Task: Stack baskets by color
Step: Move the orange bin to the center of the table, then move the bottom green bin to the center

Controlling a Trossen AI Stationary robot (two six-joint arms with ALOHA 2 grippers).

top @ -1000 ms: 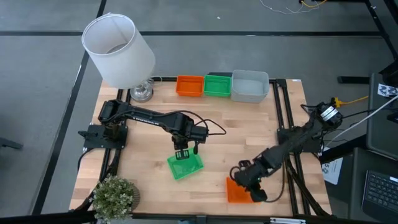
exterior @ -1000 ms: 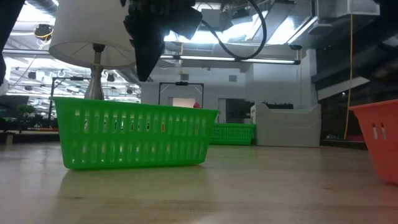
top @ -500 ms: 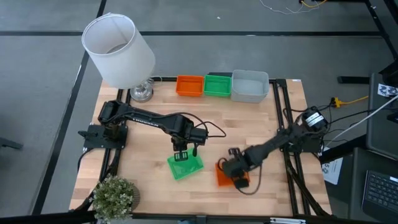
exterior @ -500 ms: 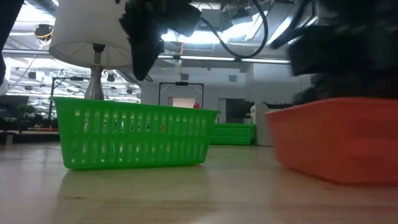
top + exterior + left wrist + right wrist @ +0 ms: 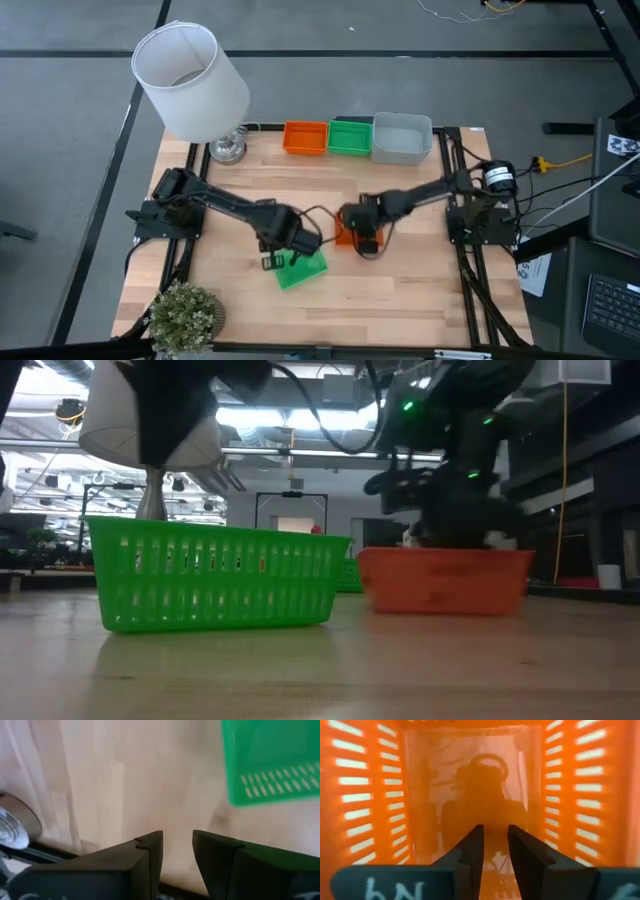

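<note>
An orange basket (image 5: 342, 236) sits on the table's middle, flat on its bottom in the low view (image 5: 445, 580). My right gripper (image 5: 362, 238) reaches down into it, open, its fingers (image 5: 470, 845) over the basket's floor. A green basket (image 5: 300, 270) rests on the table just left of and nearer than the orange one (image 5: 215, 575). My left gripper (image 5: 272, 263) hangs beside the green basket's left end, open, with nothing between its fingers (image 5: 177, 836). A corner of that basket (image 5: 272, 760) shows in the left wrist view. My right gripper stands inside the orange basket, fingers pointing down from above at its floor (image 5: 492, 795), nothing pinched between them. Whether the tips rest on the floor or against a wall I cannot tell. The basket sits level on the table.
Along the far edge stand an orange basket (image 5: 305, 137), a green one (image 5: 350, 137) and a larger pale grey one (image 5: 402, 138). A lamp with a white shade (image 5: 190, 80) occupies the far left corner, a potted plant (image 5: 183, 315) the near left corner.
My right gripper has swept from the near right corner toward the table's middle, turning as it went. The orange basket has slid along with it and turned about. My left gripper has moved off the green basket toward the left and near edges; the green basket has stayed put.
</note>
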